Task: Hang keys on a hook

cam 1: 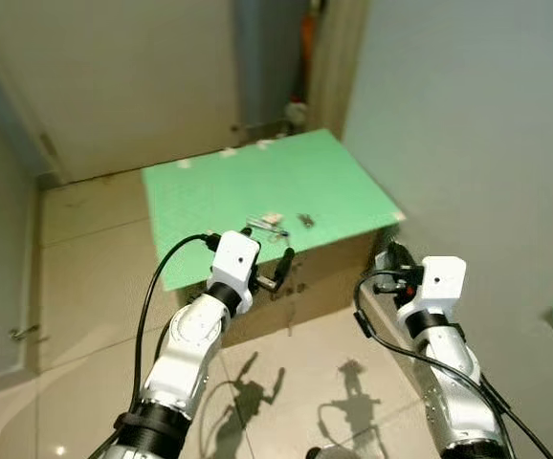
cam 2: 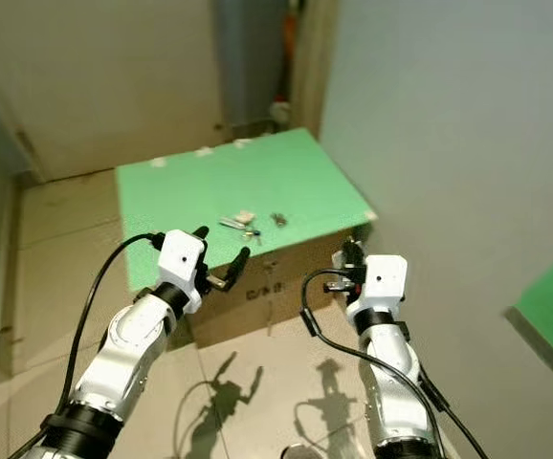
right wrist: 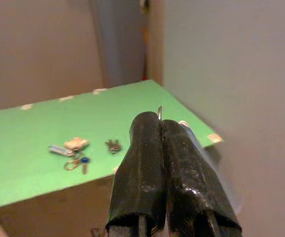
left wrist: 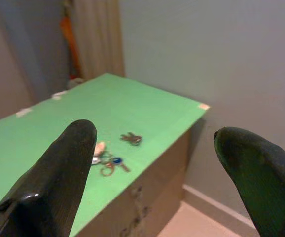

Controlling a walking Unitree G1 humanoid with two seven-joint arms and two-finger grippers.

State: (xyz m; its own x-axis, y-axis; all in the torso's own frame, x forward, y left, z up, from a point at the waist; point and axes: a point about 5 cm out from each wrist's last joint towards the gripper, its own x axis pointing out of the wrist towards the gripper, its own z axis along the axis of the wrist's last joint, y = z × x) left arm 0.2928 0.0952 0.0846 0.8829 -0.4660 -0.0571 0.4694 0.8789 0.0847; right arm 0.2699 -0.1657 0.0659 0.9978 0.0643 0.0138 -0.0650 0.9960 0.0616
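Green worktop filled the frame's centre, against a grey wall. Keys lay near its front edge, a small dark piece beside them. Left end effector hovered spread wide at that edge; right end effector, lower right, was pressed closed.

A plain bright green sheet is seen covering a brown cardboard box, on which silver keys with a blue tag and a beige fob are laid, beside a grey wall.
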